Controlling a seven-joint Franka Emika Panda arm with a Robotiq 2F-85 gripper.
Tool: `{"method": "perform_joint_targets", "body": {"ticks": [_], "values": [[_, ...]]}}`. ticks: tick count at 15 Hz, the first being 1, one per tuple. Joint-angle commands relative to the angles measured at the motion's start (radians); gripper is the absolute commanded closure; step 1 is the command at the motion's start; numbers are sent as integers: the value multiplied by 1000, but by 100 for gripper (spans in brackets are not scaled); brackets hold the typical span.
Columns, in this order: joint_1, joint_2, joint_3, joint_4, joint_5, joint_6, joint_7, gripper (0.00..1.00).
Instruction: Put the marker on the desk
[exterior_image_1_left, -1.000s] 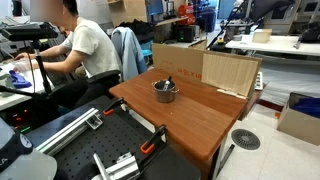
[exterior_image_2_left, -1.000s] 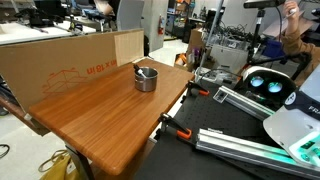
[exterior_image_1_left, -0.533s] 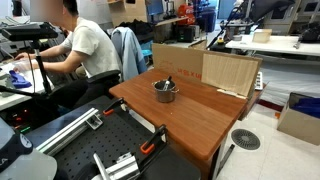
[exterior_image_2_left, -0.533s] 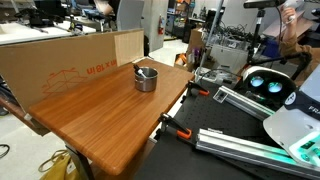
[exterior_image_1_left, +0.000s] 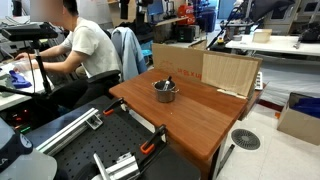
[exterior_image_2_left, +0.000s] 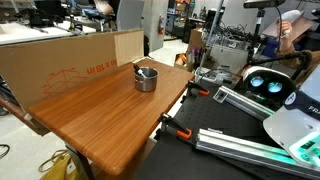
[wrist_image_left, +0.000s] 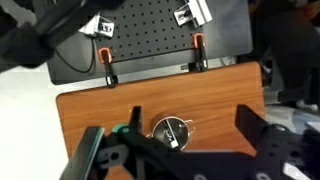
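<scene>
Pincer (wrist_image_left: 170, 128) hangs spread wide above the metal cup (wrist_image_left: 172, 131), which holds the leaning marker (exterior_image_2_left: 140, 67) on the table (exterior_image_2_left: 100, 115), so I judge it should descend centred over the cup and pinch the marker's raised end clear of the rim.

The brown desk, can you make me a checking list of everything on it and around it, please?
Surface: the desk is reddish-brown wood, mostly bare.
Job's things: the marker leans inside the metal cup, not yet on the desk.
Clutter: a cardboard panel stands along one edge; two orange-handled clamps grip the black board's edge.
Grippers: the gripper is open and holds nothing; in the wrist view the metal cup shows between its fingers.
Cables: nothing seen on the desk.
Surroundings: a seated person at a white table; a black perforated board beside the desk.
</scene>
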Motion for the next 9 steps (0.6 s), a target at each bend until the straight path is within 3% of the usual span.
{"method": "perform_joint_targets", "body": {"ticks": [1, 9], "values": [[-7, 73, 19, 1, -38, 91, 31, 0], [1, 279, 36, -16, -95, 356, 89, 0]]}}
